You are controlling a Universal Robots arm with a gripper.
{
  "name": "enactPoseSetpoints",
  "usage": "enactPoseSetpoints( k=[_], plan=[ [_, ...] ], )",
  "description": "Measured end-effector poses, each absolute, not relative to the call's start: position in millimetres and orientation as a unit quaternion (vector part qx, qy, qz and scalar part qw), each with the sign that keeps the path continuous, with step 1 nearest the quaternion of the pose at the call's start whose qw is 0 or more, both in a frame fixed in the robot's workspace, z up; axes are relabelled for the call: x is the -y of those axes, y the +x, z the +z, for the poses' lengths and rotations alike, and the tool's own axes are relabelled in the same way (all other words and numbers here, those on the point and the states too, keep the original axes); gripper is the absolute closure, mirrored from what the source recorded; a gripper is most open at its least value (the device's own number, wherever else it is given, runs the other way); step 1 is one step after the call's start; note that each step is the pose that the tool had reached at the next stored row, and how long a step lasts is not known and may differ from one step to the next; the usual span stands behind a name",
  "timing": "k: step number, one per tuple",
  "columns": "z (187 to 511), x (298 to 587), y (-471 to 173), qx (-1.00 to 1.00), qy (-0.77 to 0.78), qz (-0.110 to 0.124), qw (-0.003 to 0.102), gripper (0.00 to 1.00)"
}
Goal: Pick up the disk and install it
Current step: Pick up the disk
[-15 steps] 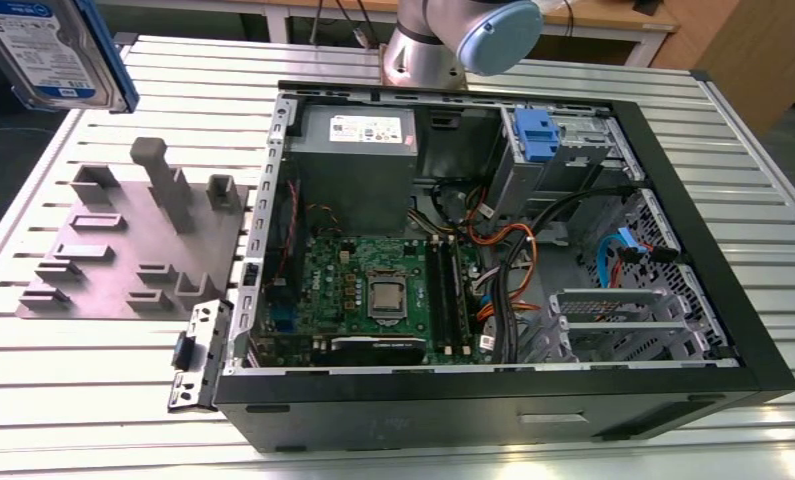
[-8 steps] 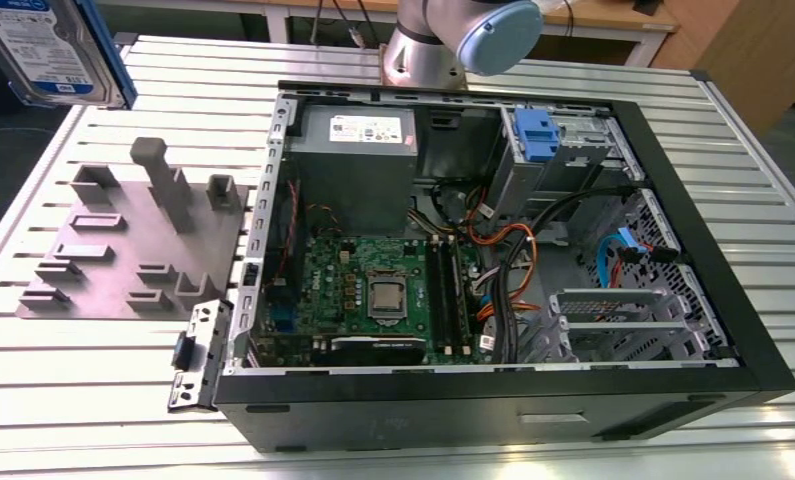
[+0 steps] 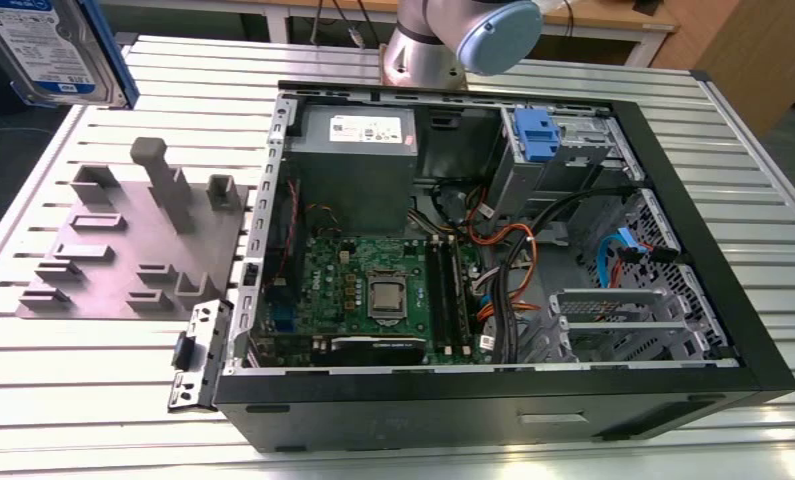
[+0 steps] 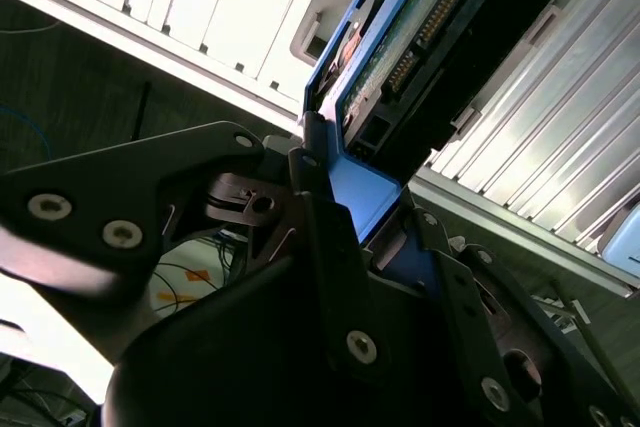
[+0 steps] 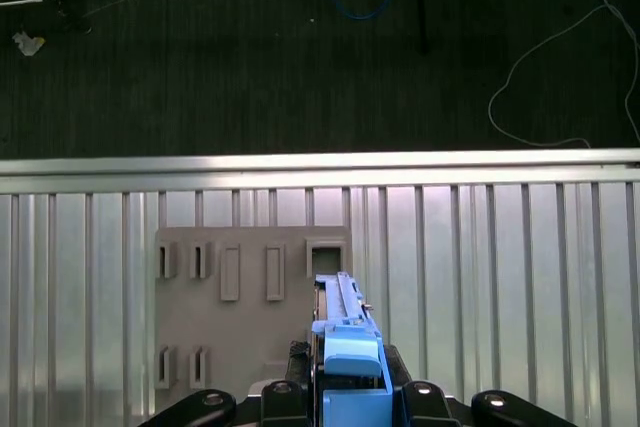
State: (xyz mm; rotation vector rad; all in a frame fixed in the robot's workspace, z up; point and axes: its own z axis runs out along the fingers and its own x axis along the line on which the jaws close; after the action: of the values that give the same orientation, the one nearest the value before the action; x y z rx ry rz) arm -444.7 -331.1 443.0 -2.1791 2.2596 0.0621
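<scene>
The disk, silver-grey with a white-and-blue label and a blue carrier, hangs in the air at the exterior view's top left, above the table's far corner. In the second wrist view my gripper is shut on the blue carrier end of the disk, whose green circuit board and connector face the camera. In the first wrist view the disk stands edge-on between the black fingers, high over the grey fixture plate.
An open black computer case lies on the slatted aluminium table, with a motherboard, a grey power-supply box, a blue latch and a metal drive cage. A grey fixture plate with upright posts sits to the exterior view's left. The arm base stands behind the case.
</scene>
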Motion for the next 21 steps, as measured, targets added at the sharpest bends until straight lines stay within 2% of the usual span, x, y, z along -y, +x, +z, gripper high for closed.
enactPoseSetpoints(
  k=[21],
  plan=[
    [450.6,331.1,-444.4,-0.720,-0.694,0.020,0.001,0.64]
  ],
)
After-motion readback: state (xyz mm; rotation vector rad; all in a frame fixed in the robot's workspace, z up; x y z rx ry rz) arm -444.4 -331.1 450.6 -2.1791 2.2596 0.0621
